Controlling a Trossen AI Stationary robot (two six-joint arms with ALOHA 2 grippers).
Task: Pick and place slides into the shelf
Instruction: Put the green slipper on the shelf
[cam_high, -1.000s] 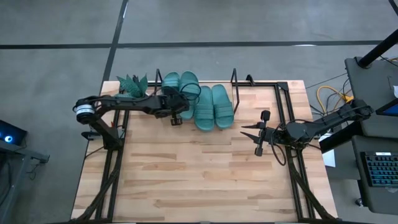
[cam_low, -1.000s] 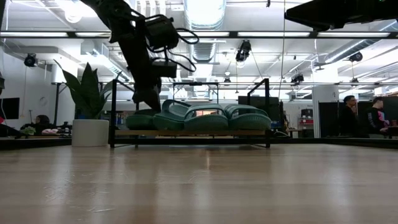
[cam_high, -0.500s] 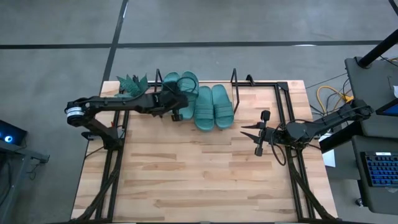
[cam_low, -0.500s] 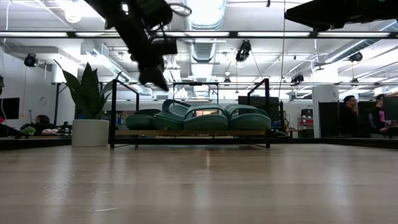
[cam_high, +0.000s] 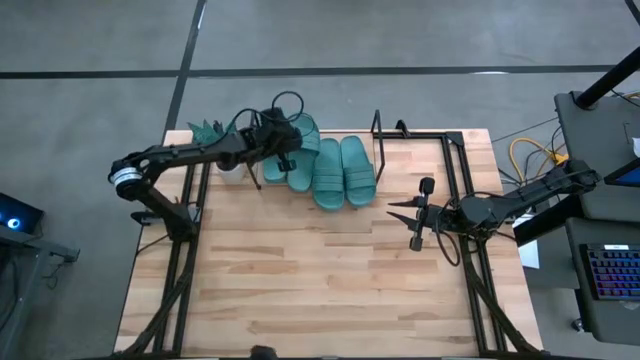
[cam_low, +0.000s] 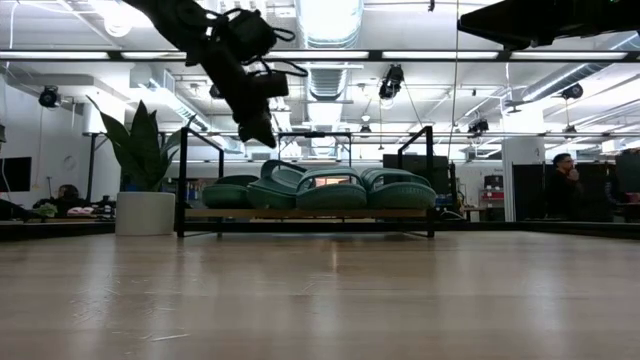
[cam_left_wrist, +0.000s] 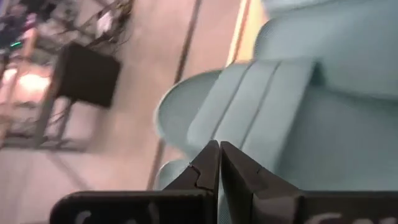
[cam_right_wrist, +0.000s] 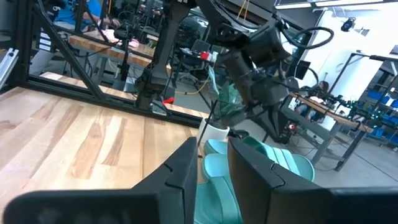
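- fingers of the left gripper (cam_left_wrist: 219, 163) are pressed together with nothing between them; seen from above, this gripper (cam_high: 283, 152) hangs over the left end of the shelf, above the slides, and in the low view (cam_low: 256, 128) it hovers clear of them.
- potted plant (cam_high: 212, 135) stands at the far left corner of the worktop (cam_high: 320, 280), just beside the shelf's left end; in the low view (cam_low: 143, 180) its white pot sits left of the wire frame.
- shelf (cam_high: 378, 128), a low rack with a black wire frame, stands along the far edge of the worktop; in the low view (cam_low: 300, 214) its light board carries all the footwear.
- slides (cam_high: 325, 168), four teal-green sandals, lie on the shelf side by side; the two on the left are partly hidden under the left arm, the two on the right (cam_high: 343, 172) lie in full view, touching each other. in the low view (cam_low: 330, 190) one strap in the left pair stands tilted higher than the rest.
- right gripper (cam_high: 397, 210) rests near the right edge of the worktop, well apart from the shelf, its fingers (cam_right_wrist: 180, 168) slightly parted and holding nothing.
- person (cam_low: 563, 185) stands in the room beyond the worktop, at far right.
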